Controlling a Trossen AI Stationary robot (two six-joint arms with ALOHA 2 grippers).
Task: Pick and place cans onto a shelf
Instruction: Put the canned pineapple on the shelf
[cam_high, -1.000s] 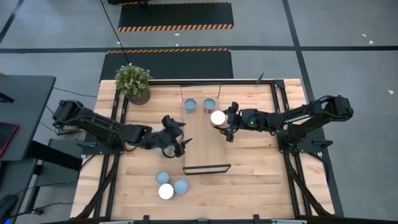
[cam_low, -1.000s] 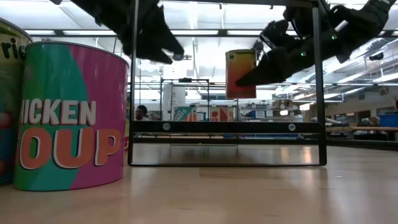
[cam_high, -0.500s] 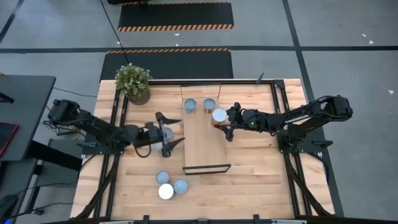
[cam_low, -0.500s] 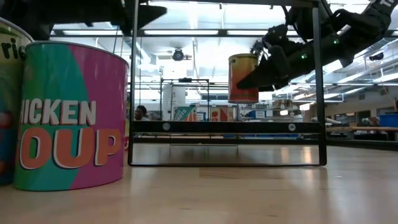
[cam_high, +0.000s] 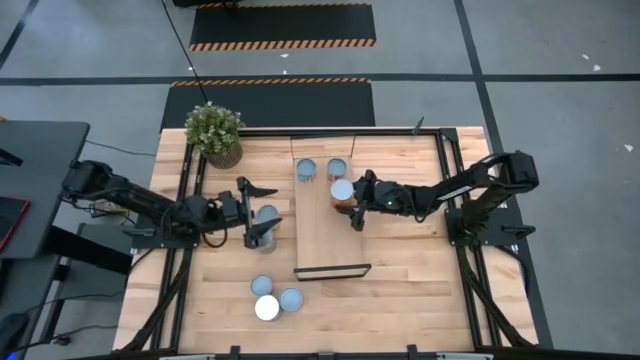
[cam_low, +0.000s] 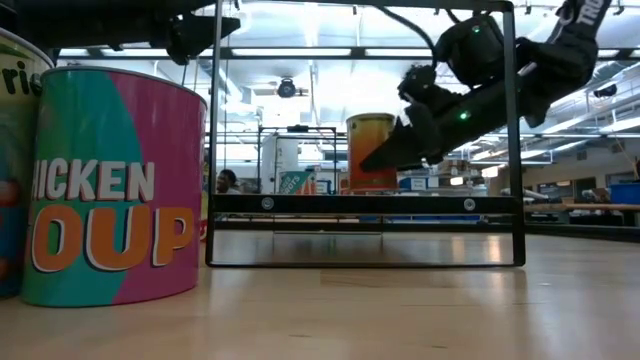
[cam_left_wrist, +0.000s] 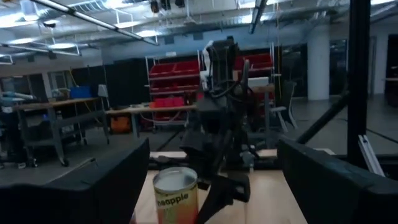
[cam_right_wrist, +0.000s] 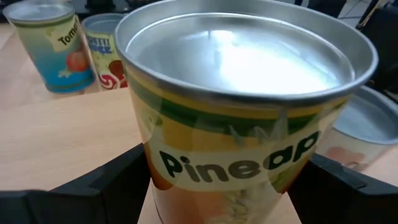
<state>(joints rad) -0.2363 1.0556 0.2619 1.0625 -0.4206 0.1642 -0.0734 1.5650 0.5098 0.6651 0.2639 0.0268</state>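
Observation:
My right gripper (cam_high: 352, 194) is shut on a pineapple can (cam_high: 343, 190) with a yellow and orange label (cam_low: 370, 150), just above the far part of the shelf (cam_high: 330, 240). Two more cans (cam_high: 306, 169) (cam_high: 337, 168) stand on the shelf's far end. My left gripper (cam_high: 266, 210) is open and raised over the table left of the shelf, its fingers (cam_left_wrist: 74, 186) wide apart. Seen from above, two cans stand on the table under it. Three cans (cam_high: 272, 299) stand together near the front edge. My right gripper pinches the pineapple can's side wall (cam_right_wrist: 146, 180) between its two fingers, one on each side. The fingers (cam_low: 392, 152) come from the table's right, slanting a little down, and meet the can about halfway up. The can hangs upright, its bottom just above the shelf board (cam_low: 365, 204).
A potted plant (cam_high: 214, 130) stands at the table's far left corner. The shelf's black frame (cam_low: 212, 150) rises at its near end. In the right wrist view two cans (cam_right_wrist: 43, 50) (cam_right_wrist: 106, 40) stand on the wood beyond the held can, and another (cam_right_wrist: 367, 124) is close beside it.
My right gripper has sunk and moved slightly toward the table's left with the pineapple can, bringing it upright down close to the shelf board. My left gripper has drawn back toward the table's left edge and tipped up from pointing down, staying open and uncovering the cans on the table.

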